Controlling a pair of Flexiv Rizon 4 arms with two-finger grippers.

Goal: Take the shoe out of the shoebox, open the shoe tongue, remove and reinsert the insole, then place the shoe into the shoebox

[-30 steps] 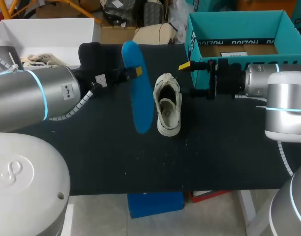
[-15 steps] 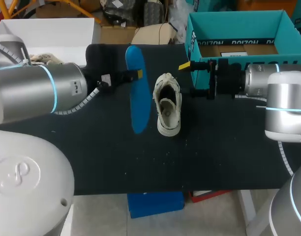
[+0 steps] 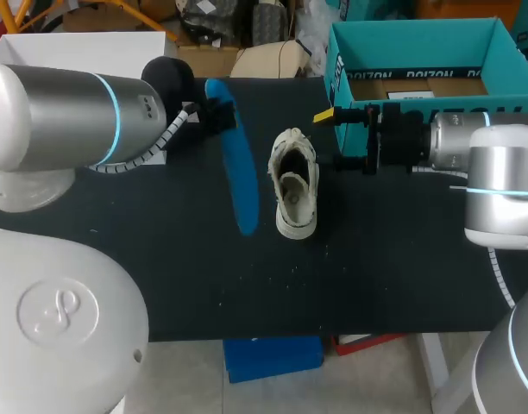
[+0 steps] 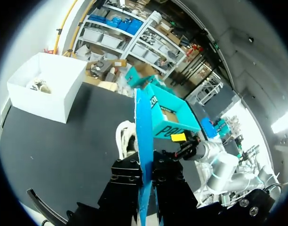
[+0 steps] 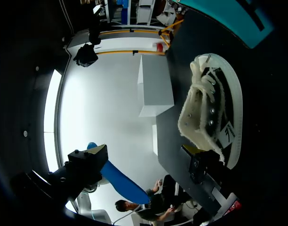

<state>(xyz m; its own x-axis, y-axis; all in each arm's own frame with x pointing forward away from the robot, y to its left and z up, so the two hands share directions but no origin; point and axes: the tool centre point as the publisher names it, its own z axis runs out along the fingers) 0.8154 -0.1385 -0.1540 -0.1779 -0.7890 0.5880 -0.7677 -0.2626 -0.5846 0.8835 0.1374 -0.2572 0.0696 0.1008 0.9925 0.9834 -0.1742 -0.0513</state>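
at the upper left of the head view the left gripper (image 3: 219, 116) is clenched on the blue insole (image 3: 240, 185) (the left wrist view shows it pinched between both fingers). just right of it, mid-frame, the white shoe (image 3: 295, 185) sits sole-down on the black table (image 3: 160, 259). right of the shoe the right gripper (image 3: 333, 138) is spread wide, grasping nothing, beside the teal shoebox (image 3: 336, 60) at the upper right.

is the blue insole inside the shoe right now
No, the blue insole is pinched in the left gripper, held off to the side of the white shoe.
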